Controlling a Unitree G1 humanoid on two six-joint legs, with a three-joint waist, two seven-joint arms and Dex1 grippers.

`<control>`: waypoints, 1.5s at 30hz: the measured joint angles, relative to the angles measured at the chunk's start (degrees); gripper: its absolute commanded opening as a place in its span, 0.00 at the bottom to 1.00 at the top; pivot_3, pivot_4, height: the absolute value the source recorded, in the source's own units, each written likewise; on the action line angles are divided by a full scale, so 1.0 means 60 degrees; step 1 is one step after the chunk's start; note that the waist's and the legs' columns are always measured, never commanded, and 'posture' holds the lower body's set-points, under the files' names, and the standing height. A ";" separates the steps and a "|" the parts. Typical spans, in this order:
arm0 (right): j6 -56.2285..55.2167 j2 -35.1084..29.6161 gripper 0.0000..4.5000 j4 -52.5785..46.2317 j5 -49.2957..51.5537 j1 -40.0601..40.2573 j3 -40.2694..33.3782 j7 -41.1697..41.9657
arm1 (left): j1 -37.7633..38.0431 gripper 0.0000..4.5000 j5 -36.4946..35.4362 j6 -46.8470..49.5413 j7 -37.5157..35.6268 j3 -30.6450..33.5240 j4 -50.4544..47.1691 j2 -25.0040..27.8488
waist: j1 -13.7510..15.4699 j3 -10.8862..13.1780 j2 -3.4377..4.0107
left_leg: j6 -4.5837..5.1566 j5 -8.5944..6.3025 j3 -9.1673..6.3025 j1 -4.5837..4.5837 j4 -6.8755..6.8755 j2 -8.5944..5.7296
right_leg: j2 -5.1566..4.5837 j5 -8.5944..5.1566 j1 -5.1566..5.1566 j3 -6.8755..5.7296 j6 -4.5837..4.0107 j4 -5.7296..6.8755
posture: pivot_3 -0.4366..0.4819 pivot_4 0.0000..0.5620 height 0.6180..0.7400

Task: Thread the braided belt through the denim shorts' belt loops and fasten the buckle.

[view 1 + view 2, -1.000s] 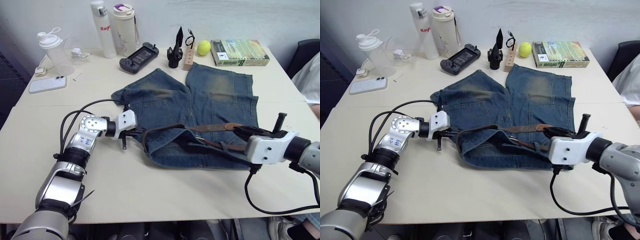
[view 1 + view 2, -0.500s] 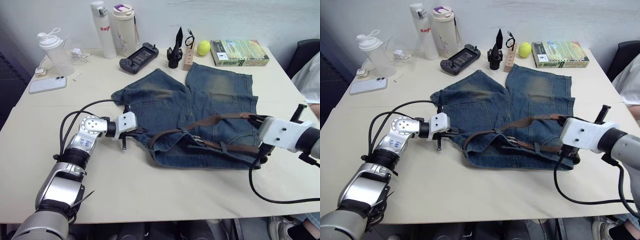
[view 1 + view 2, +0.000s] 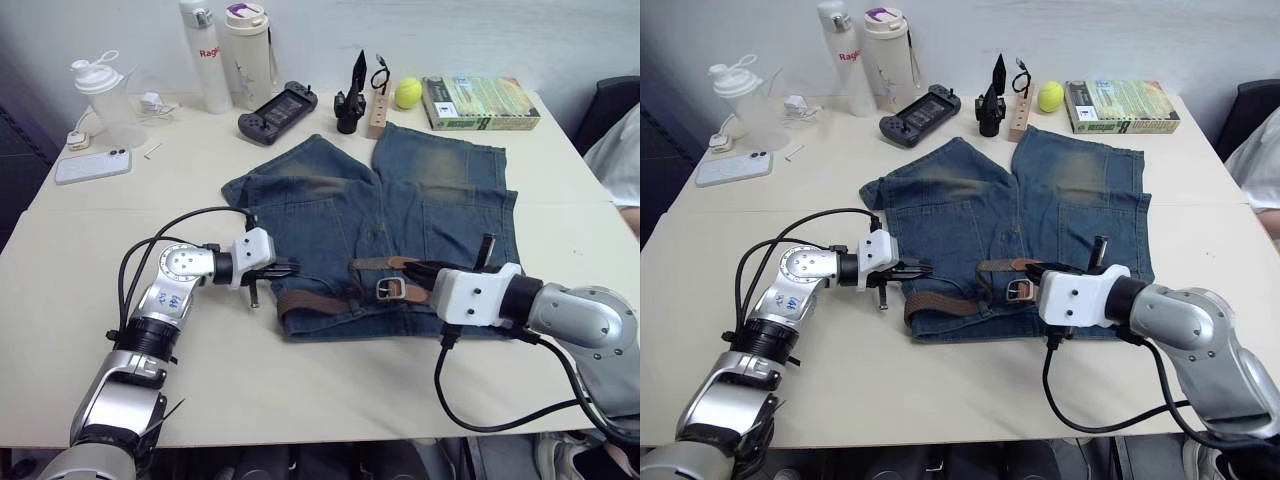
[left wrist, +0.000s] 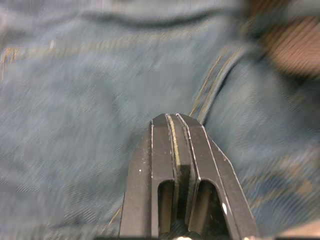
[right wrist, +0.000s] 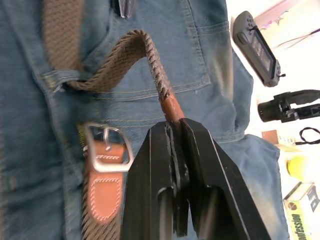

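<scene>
The denim shorts (image 3: 400, 205) lay flat on the counter (image 3: 300, 390), waistband toward the robot. The braided belt (image 3: 330, 298) ran along that waistband, its buckle (image 3: 389, 289) near the waistband's middle. The left hand (image 3: 285, 267) sat at the shorts' left waist corner, just above the denim. The right hand (image 3: 420, 275) lay just right of the buckle, over the belt.
</scene>
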 measured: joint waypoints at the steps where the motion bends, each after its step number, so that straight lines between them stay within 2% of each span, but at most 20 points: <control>1: 0.0003 0.0100 0.00 0.0102 -0.0122 -0.0143 0.0165 -0.0056 | 0.0027 0.15 -0.0232 0.0407 0.0025 0.0125 -0.0522 -0.0009 | 0.0003 0.0000 0.0000 | 0.0000 0.0000 -0.0005 0.0000 0.0005 0.0000 | 0.0000 0.0000 0.0005 -0.0005 0.0000 0.0000 | 0.48 0.27 0.87; 3: -0.0015 0.0190 0.00 0.0264 -0.0352 -0.0333 0.0425 -0.0157 | 0.0064 0.27 -0.0782 0.1245 0.0135 0.0362 -0.1590 -0.0039 | 0.0008 0.0000 0.0001 | 0.0001 -0.0001 -0.0013 0.0000 0.0009 -0.0002 | -0.0003 0.0000 0.0011 -0.0003 0.0000 -0.0001 | 0.48 0.27 0.87; 4: -0.0053 0.0244 0.00 0.0367 -0.0493 -0.0452 0.0544 -0.0208 | 0.0117 0.38 -0.1142 0.1806 0.0206 0.0506 -0.2283 -0.0063 | -0.0002 0.0000 0.0001 | 0.0001 -0.0001 -0.0013 0.0001 0.0008 -0.0001 | -0.0002 0.0000 0.0013 -0.0001 0.0000 -0.0003 | 0.48 0.27 0.87; 6: -0.0094 0.0284 0.00 0.0472 -0.0602 -0.0555 0.0659 -0.0253 | 0.0178 0.51 -0.1386 0.2287 0.0259 0.0547 -0.2824 -0.0075 | -0.0007 0.0000 0.0001 | 0.0001 -0.0002 -0.0015 0.0003 0.0008 -0.0001 | 0.0001 0.0000 0.0014 0.0000 0.0000 -0.0004 | 0.48 0.27 0.87; 7: -0.0170 0.0340 0.00 0.0570 -0.0706 -0.0610 0.0693 -0.0283 | 0.0255 0.62 -0.1434 0.2629 0.0349 0.0492 -0.3278 -0.0126 | -0.0005 0.0000 0.0002 | 0.0001 -0.0001 -0.0015 0.0003 0.0007 -0.0001 | 0.0002 0.0000 0.0014 -0.0003 0.0000 -0.0003 | 0.48 0.27 0.87; 9: -0.0240 0.0363 0.00 0.0613 -0.0750 -0.0650 0.0718 -0.0310 | 0.0305 0.69 -0.1426 0.2823 0.0456 0.0428 -0.3443 -0.0171 | -0.0003 0.0001 0.0002 | 0.0001 -0.0001 -0.0015 0.0003 0.0007 -0.0001 | 0.0004 0.0000 0.0014 -0.0007 0.0000 -0.0003 | 0.48 0.27 0.87; 10: -0.0287 0.0389 0.00 0.0629 -0.0817 -0.0758 0.0762 -0.0342 | 0.0371 0.80 -0.1385 0.3067 0.0612 0.0240 -0.3588 -0.0250 | -0.0004 0.0001 0.0002 | 0.0001 -0.0001 -0.0011 0.0003 0.0007 -0.0001 | 0.0006 0.0000 0.0014 -0.0008 0.0000 -0.0002 | 0.48 0.27 0.87; 12: -0.0348 0.0423 0.00 0.0631 -0.0921 -0.0858 0.0780 -0.0353 | 0.0470 0.94 -0.1323 0.3387 0.0817 0.0093 -0.3739 -0.0383 | 0.0000 0.0001 0.0002 | 0.0001 -0.0001 -0.0011 0.0003 0.0007 0.0000 | 0.0007 0.0000 0.0013 -0.0009 0.0000 -0.0002 | 0.48 0.27 0.87; 17: -0.0481 0.0501 0.00 0.0657 -0.1024 -0.0869 0.0820 -0.0356 | 0.0482 0.94 -0.1247 0.3661 0.1285 0.0038 -0.3848 -0.0636 | 0.0009 0.0001 0.0002 | 0.0001 -0.0001 -0.0011 0.0003 0.0007 -0.0001 | 0.0006 0.0000 0.0014 -0.0009 0.0000 -0.0003 | 0.48 0.27 0.87; 26: -0.0455 0.0809 0.00 0.0656 -0.1151 -0.0898 0.1033 -0.0419 | 0.0482 0.94 -0.0182 0.3343 0.2312 -0.0529 -0.3635 -0.1093 | 0.0005 0.0001 0.0002 | 0.0001 -0.0001 -0.0010 0.0003 0.0007 -0.0001 | 0.0008 0.0000 0.0014 -0.0010 0.0000 -0.0003 | 0.48 0.27 0.87; 29: -0.0442 0.0830 0.00 0.0651 -0.1156 -0.0897 0.1033 -0.0421 | 0.0482 0.75 -0.0046 0.3257 0.2440 -0.0533 -0.3629 -0.1135 | 0.0009 0.0001 0.0002 | 0.0001 -0.0001 -0.0010 0.0003 0.0007 -0.0001 | 0.0006 0.0000 0.0014 -0.0010 0.0000 -0.0003 | 0.48 0.27 0.87; 31: -0.0439 0.0835 0.00 0.0647 -0.1157 -0.0896 0.1033 -0.0423 | 0.0482 0.55 0.0042 0.3231 0.2504 -0.0551 -0.3629 -0.1152 | 0.0009 0.0001 0.0002 | 0.0001 -0.0001 -0.0010 0.0003 0.0008 -0.0001 | 0.0007 0.0000 0.0014 -0.0011 0.0000 -0.0003 | 0.48 0.27 0.87; 32: -0.0431 0.0835 0.00 0.0646 -0.1158 -0.0896 0.1032 -0.0426 | 0.0482 0.49 0.0075 0.3220 0.2512 -0.0559 -0.3629 -0.1157 | 0.0008 0.0001 0.0002 | 0.0001 -0.0001 -0.0010 0.0003 0.0008 -0.0001 | 0.0007 0.0000 0.0014 -0.0011 0.0000 -0.0003 | 0.48 0.27 0.87; 33: -0.0422 0.0835 0.00 0.0646 -0.1160 -0.0896 0.1031 -0.0433 | 0.0482 0.37 0.0087 0.3218 0.2511 -0.0569 -0.3630 -0.1158 | 0.0007 0.0001 0.0002 | 0.0001 -0.0001 -0.0010 0.0003 0.0008 -0.0001 | 0.0007 0.0000 0.0014 -0.0010 0.0000 -0.0003 | 0.48 0.27 0.87; 37: -0.0368 0.0861 0.00 0.0646 -0.1169 -0.0897 0.1028 -0.0481 | 0.0482 0.01 0.0121 0.3208 0.2484 -0.0626 -0.3669 -0.1166 | 0.0006 0.0001 0.0002 | 0.0001 -0.0001 -0.0010 0.0003 0.0008 -0.0001 | 0.0007 0.0000 0.0014 -0.0011 0.0000 -0.0003 | 0.48 0.27 0.87; 45: -0.0061 0.1047 0.00 0.0592 -0.1127 -0.0896 0.1023 -0.0528 | 0.0546 0.01 0.0140 0.3246 0.2512 -0.0615 -0.3710 -0.1199 | 0.0005 0.0001 0.0002 | 0.0001 -0.0001 -0.0010 0.0003 0.0008 -0.0001 | 0.0007 0.0000 0.0014 -0.0011 0.0000 -0.0001 | 0.48 0.27 0.87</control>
